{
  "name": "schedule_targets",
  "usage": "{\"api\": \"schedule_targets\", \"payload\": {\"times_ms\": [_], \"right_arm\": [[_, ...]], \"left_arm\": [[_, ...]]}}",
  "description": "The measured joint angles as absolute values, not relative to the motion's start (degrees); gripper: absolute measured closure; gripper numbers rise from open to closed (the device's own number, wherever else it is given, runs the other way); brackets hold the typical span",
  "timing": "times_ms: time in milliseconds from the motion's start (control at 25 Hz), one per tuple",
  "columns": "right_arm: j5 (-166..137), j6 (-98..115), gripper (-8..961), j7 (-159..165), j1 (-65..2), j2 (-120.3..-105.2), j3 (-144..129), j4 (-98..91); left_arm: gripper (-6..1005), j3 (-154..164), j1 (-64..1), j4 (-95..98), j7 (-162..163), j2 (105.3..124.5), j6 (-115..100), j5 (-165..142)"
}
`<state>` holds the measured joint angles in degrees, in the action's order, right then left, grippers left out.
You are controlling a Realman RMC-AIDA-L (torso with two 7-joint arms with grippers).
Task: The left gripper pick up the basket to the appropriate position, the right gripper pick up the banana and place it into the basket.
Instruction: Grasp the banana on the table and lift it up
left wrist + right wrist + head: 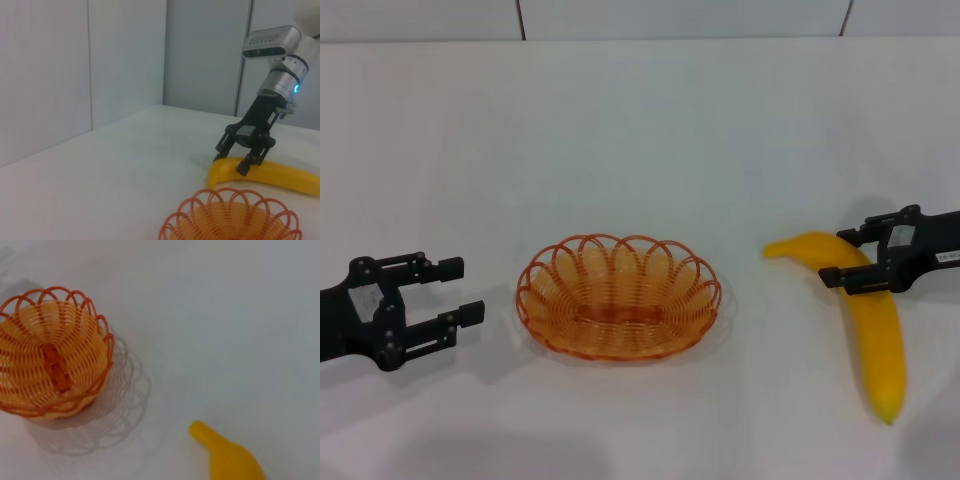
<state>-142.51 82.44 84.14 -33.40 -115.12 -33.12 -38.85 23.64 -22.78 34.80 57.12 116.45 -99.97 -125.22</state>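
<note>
The right gripper [840, 258] was positioned over the upper part of the banana [873, 320], with one finger on either side of the fruit near its curved stem end. The jaws stood apart and straddled the banana; whether the pads already touched the peel could not be confirmed. In the left wrist view the same right gripper [236, 159] descended onto the banana [265, 176] from above, fingertips at or on the fruit's top surface. The banana lay flat on the white table [640, 130], resting there and not lifted. This placement near the thicker upper section probably served to give a stable two-sided hold on a long, curved object.

The left gripper [455, 292] was stationed just beside the left rim of the basket [618, 296], apart from it, with its two fingers spread wide and holding nothing. Its fingers pointed toward the basket rim, an orientation suited to pinching the looped wire edge.

The basket sat upright on the table between the two grippers, empty, with its open side up. The banana lay well to the basket's right, its stem end pointing toward the basket. In the right wrist view, the basket [50, 352] and the banana's stem end [222, 450] were separated by bare table.

Judged stage: the grasp on the banana was being set; the basket had not been gripped.
</note>
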Motion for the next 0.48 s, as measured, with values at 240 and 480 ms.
{"api": "schedule_targets", "payload": {"times_ms": [240,480], "right_arm": [[-143.4,82.2,337,85.5,-33.5,-115.13,-33.0,-38.9],[-143.6,82.7,452,85.8,-33.9,-115.14,-32.7,-39.0]], "left_arm": [[418,23.6,-22.8,34.8,57.2,116.45,-100.0,-125.2],[418,23.6,-22.8,34.8,57.3,116.45,-100.0,-125.2]]}}
